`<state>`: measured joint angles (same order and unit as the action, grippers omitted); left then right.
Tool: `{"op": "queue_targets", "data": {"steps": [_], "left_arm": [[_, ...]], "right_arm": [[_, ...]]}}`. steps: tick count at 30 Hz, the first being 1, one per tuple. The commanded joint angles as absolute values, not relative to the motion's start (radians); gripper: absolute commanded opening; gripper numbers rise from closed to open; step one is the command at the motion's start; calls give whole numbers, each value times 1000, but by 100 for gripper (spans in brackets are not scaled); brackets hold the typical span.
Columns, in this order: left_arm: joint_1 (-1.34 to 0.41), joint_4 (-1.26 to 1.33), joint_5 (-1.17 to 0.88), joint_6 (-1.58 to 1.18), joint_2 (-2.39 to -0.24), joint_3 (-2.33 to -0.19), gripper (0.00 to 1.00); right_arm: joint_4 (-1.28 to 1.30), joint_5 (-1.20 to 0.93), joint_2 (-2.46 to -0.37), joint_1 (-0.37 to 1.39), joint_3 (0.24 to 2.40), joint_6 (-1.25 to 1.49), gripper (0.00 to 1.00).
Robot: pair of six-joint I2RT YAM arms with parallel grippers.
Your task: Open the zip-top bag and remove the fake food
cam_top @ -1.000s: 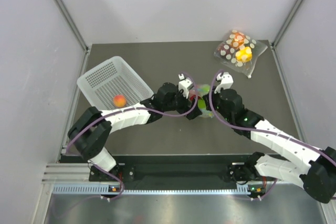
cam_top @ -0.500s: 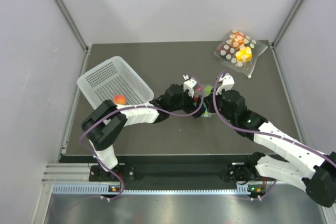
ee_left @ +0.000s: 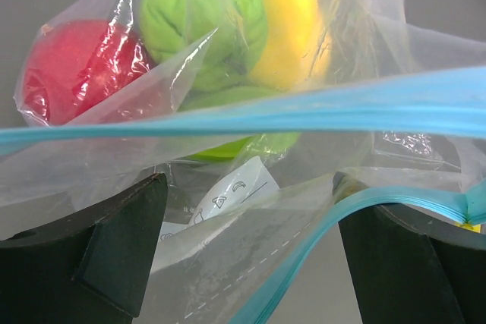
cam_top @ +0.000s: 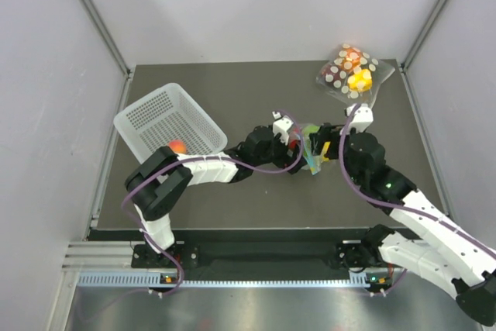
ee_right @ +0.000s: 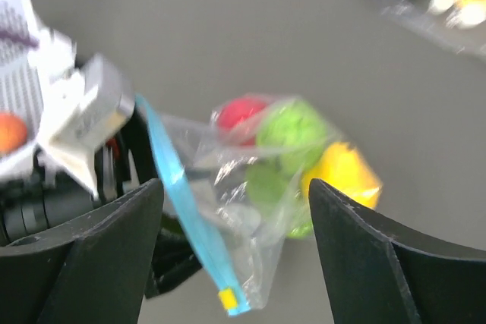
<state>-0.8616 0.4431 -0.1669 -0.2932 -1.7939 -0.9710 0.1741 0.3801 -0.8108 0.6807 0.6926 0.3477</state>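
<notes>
My left gripper (ee_left: 250,184) is open, fingers wide apart. The bag (cam_top: 311,151) is right in front of it, and loose plastic from the bag mouth lies between the fingers. I can't tell if the fingers touch it. The blue zip strip (ee_left: 319,108) runs straight across the left wrist view, just past the fingertips. Behind it, inside the bag, are the red fruit (ee_left: 76,66), green fruit (ee_left: 205,20) and yellow fruit (ee_left: 292,20), packed together and touching.

My right gripper (ee_right: 235,187) is also spread apart and holds nothing. The bag sits ahead of it, in line with the gap between the fingers, with the zip strip towards the left gripper.

From the top view the bag is mid-desk (cam_top: 256,91), between the two grippers, which face each other close on either side. The orange fruit (cam_top: 177,146) is in the white basket (cam_top: 155,114), well to the left. The polka-dot bag (cam_top: 350,74) is in the far right corner.
</notes>
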Motion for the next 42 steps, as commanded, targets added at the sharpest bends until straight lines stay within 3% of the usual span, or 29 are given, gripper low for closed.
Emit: {"op": "queue_targets", "data": {"steps": [1, 6, 9, 22, 27, 32, 36, 42], "left_arm": [[-865, 497, -155, -285, -1816, -996, 94], [-864, 514, -158, -287, -1804, -977, 94], [-864, 520, -176, -281, -1775, -959, 94], [-862, 344, -400, -216, -1503, -816, 97], [-862, 310, -431, -213, -1439, -818, 99], [-859, 282, -356, -209, -1417, -825, 99], [-845, 322, -269, -229, -1404, -805, 99], [-845, 379, -224, -227, -1485, -825, 99]], "right_arm": [[166, 404, -782, 595, 750, 322, 78], [63, 192, -834, 366, 672, 347, 77], [8, 109, -903, 316, 649, 345, 76], [-75, 38, -1003, 285, 632, 328, 76], [-127, -83, -1077, 270, 614, 345, 76], [-129, -121, -1091, 268, 594, 360, 72], [-110, -120, -1081, 268, 574, 357, 60], [-104, -126, -1060, 268, 560, 365, 59]]}}
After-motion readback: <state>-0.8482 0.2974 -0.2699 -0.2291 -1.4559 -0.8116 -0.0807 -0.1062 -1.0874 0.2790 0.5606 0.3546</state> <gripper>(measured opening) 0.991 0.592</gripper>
